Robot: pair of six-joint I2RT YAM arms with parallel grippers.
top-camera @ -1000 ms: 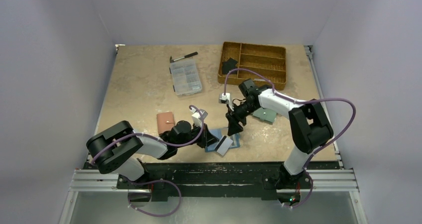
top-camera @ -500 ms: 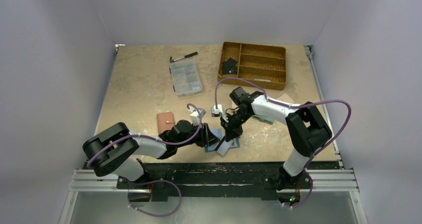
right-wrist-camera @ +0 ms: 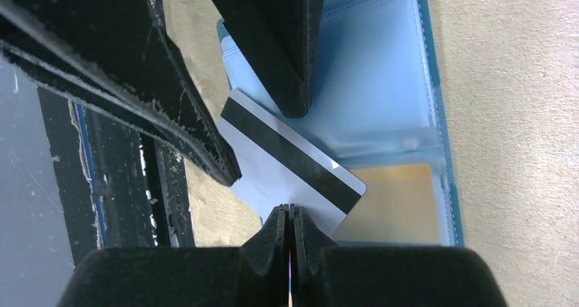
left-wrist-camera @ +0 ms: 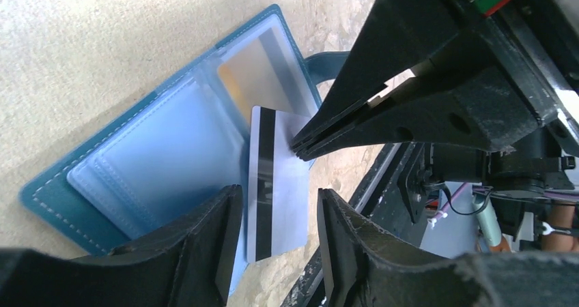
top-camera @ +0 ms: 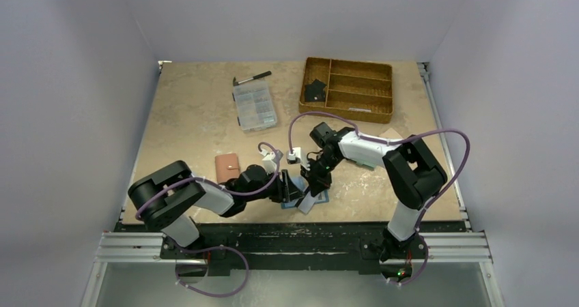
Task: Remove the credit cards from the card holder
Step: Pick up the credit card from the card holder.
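Note:
The card holder (left-wrist-camera: 150,164) lies open on the table near the front edge, its lighter blue inside facing up (top-camera: 295,192). A tan card (left-wrist-camera: 256,71) sits in one clear pocket (right-wrist-camera: 396,205). A greyish card with a black stripe (left-wrist-camera: 287,184) sticks out over the holder's edge (right-wrist-camera: 273,177). My right gripper (right-wrist-camera: 290,208) is shut on that card's edge; its tips also show in the left wrist view (left-wrist-camera: 300,147). My left gripper (left-wrist-camera: 280,205) is open, its fingers on either side of the card without touching it. No black card is in view.
A brown-pink wallet (top-camera: 227,166) lies left of the arms. A clear parts box (top-camera: 254,106) and a hammer (top-camera: 251,78) are at the back. A wicker tray (top-camera: 348,89) at the back right holds a black item (top-camera: 315,90). The table's front rail (top-camera: 300,232) is close by.
The right gripper came down and left to the holder and shut on the greyish card. The left gripper, shut a second ago, has opened.

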